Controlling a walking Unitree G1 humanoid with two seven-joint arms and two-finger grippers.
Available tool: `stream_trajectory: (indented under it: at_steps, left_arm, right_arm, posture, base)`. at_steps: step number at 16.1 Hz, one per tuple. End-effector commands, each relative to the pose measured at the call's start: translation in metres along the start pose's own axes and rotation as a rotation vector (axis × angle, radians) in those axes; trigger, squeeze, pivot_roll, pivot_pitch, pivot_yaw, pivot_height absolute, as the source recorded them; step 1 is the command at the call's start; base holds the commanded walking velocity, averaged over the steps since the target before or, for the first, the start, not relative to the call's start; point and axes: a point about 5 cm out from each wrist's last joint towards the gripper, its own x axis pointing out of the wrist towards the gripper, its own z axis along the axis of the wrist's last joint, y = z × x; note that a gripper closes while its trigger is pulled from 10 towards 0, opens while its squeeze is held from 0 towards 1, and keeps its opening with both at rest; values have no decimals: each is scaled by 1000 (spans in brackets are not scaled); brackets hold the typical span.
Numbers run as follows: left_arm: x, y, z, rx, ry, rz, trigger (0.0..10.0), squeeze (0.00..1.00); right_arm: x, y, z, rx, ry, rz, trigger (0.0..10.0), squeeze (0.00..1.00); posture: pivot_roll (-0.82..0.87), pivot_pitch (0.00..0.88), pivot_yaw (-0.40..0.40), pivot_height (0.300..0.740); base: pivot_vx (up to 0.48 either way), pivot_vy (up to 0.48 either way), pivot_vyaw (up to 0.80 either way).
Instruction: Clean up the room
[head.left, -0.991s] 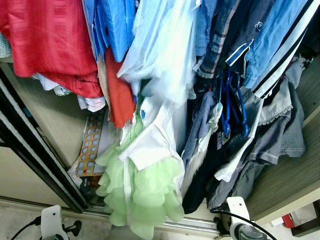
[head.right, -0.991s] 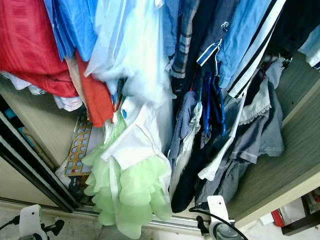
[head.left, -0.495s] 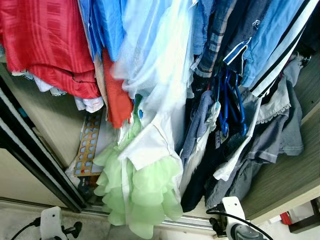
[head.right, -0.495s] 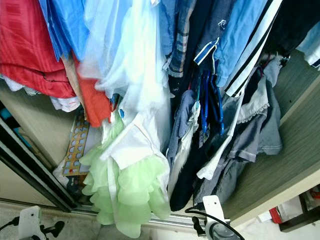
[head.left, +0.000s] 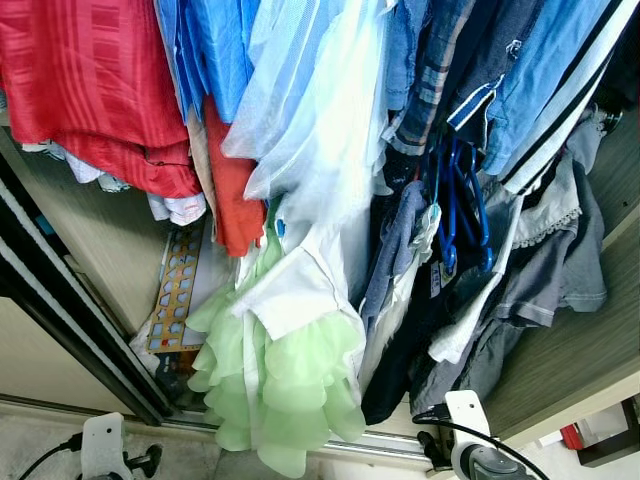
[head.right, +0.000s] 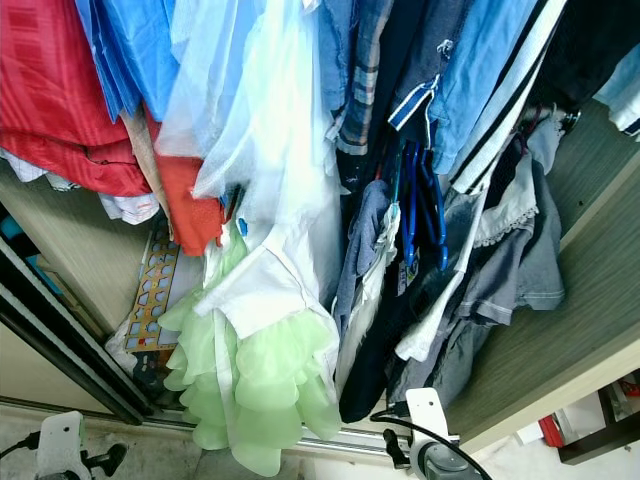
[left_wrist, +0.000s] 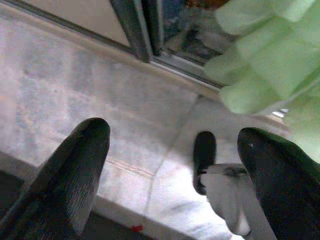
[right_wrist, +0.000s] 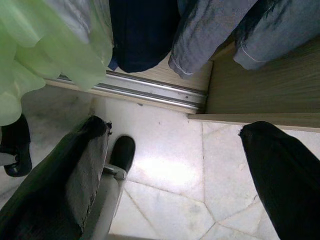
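An open wardrobe is packed with hanging clothes. A pale green ruffled dress (head.left: 290, 380) hangs lowest, its hem near the sliding-door track (head.left: 390, 445). Above it hangs a sheer white and pale blue dress (head.left: 320, 120). A red garment (head.left: 90, 80) is at the left, and blue shirts and blue hangers (head.left: 455, 210) are at the right. Both arms hang low in front of the track. My left gripper (left_wrist: 175, 135) is open over the marble floor, beside the green hem (left_wrist: 270, 55). My right gripper (right_wrist: 175, 130) is open too, with nothing between its fingers.
A dark sliding-door frame (head.left: 70, 320) runs diagonally at the left. A patterned board (head.left: 180, 290) leans inside the wardrobe behind the dress. Grey clothes (head.left: 540, 270) droop against the wooden side panel (head.left: 580, 350). A small red object (head.left: 572, 437) lies at the far right on the floor.
The sheer white dress was blurred and swinging and now hangs still. The view has shifted slightly. Both arms stay low.
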Motion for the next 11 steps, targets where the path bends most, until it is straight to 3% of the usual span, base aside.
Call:
stream_trajectory:
  at_steps: [1,2,11]
  left_arm:
    - [0,1,4,-31,-13,-41,10000,0]
    - [0,2,5,-23,-17,-39,10000,0]
    - [0,1,7,-2,-15,-50,10000,0]
  right_arm:
    - [0,-3,2,-4,-8,0,10000,0]
    - [0,-2,3,-15,-12,10,10000,0]
    - [0,-1,3,-31,-6,5,10000,0]
  posture:
    - [-25,37,-51,740]
    - [-23,31,-47,740]
    - [-26,18,-47,740]
  base:
    - [0,0,0]
    - [0,0,0]
    - [0,0,800]
